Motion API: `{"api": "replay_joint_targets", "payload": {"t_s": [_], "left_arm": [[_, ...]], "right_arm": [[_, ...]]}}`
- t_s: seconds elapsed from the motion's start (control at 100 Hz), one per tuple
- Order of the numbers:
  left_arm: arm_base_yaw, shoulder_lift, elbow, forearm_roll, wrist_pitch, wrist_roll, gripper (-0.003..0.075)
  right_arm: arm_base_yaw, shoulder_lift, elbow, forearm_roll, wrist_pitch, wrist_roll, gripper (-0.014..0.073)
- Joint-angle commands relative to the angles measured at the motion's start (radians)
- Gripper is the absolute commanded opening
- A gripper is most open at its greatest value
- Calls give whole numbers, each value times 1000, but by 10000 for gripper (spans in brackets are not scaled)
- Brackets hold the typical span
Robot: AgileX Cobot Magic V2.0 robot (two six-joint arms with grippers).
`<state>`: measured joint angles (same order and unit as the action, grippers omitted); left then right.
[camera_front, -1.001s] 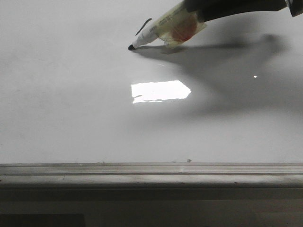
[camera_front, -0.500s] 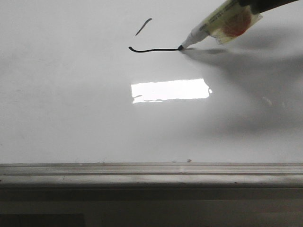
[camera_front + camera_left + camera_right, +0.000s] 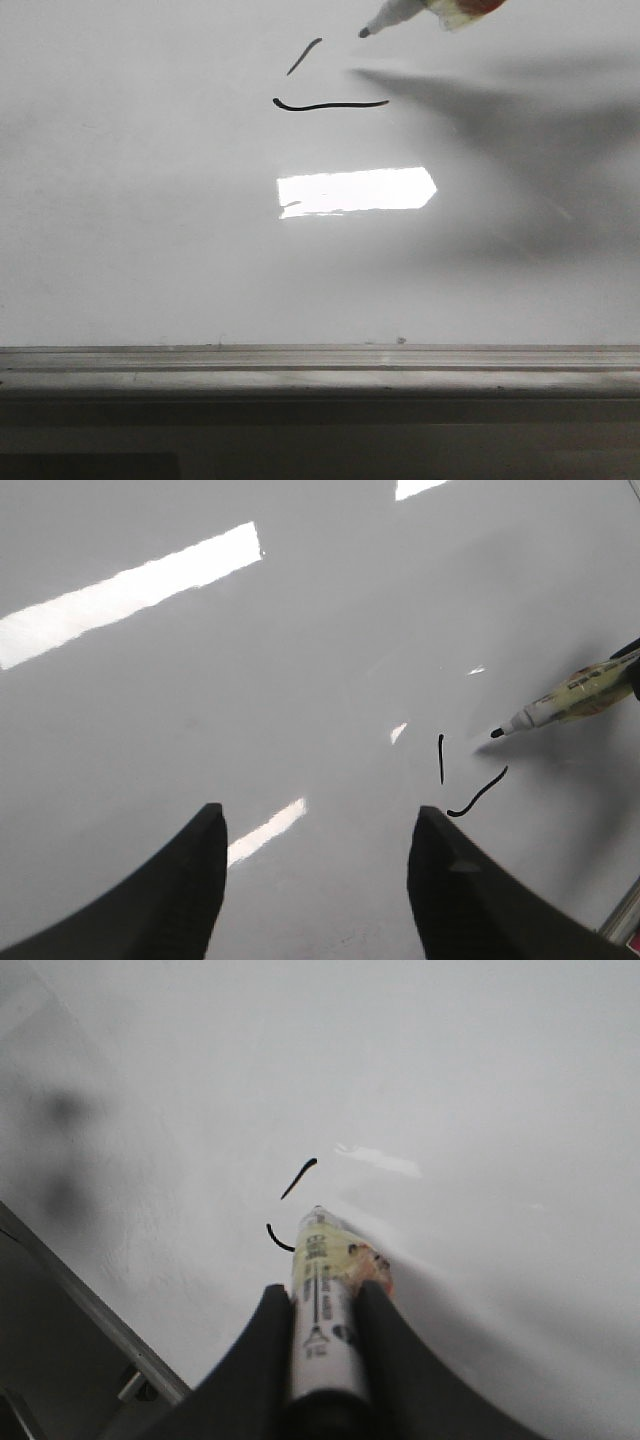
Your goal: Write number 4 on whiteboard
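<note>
The whiteboard (image 3: 150, 250) is a glossy white-grey board filling the front view. Two strokes of the number 4 are on it: a short slanted stroke (image 3: 304, 56) and a horizontal bar (image 3: 330, 105); no long vertical line shows. They also show in the left wrist view (image 3: 477, 792) and the right wrist view (image 3: 298, 1177). My right gripper (image 3: 325, 1300) is shut on a white marker (image 3: 322, 1310). The marker tip (image 3: 365, 33) is lifted off the board, up and right of the slanted stroke. My left gripper (image 3: 315, 825) is open and empty above the board.
A grey metal ledge (image 3: 320, 370) runs along the board's lower edge. A bright white rectangular glare (image 3: 355, 190) lies below the bar. The arm's shadow (image 3: 480, 110) falls on the board's right part.
The marker drew the horizontal bar from left to right, then lifted off the board and moved up and away from the bar's right end.
</note>
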<state>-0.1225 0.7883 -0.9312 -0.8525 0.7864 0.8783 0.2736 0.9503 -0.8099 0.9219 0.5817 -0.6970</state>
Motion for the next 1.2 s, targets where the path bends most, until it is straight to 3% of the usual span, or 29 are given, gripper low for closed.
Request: {"api": "replay_joint_targets", "payload": {"t_s": [0.0, 0.29, 0.99, 1.191], "left_arm": [[4, -6, -26, -51, -57, 3, 368], [4, -6, -26, -51, -63, 3, 368], [4, -6, -26, -57, -63, 3, 368], [4, -8, -26, -99, -52, 12, 368]], "right_arm": [[-4, -4, -26, 59, -60, -34, -49], [-4, 57, -55, 65, -64, -55, -49], [-4, 103, -25, -15, 158, 4, -49], [-4, -28, -86, 71, 186, -75, -49]]}}
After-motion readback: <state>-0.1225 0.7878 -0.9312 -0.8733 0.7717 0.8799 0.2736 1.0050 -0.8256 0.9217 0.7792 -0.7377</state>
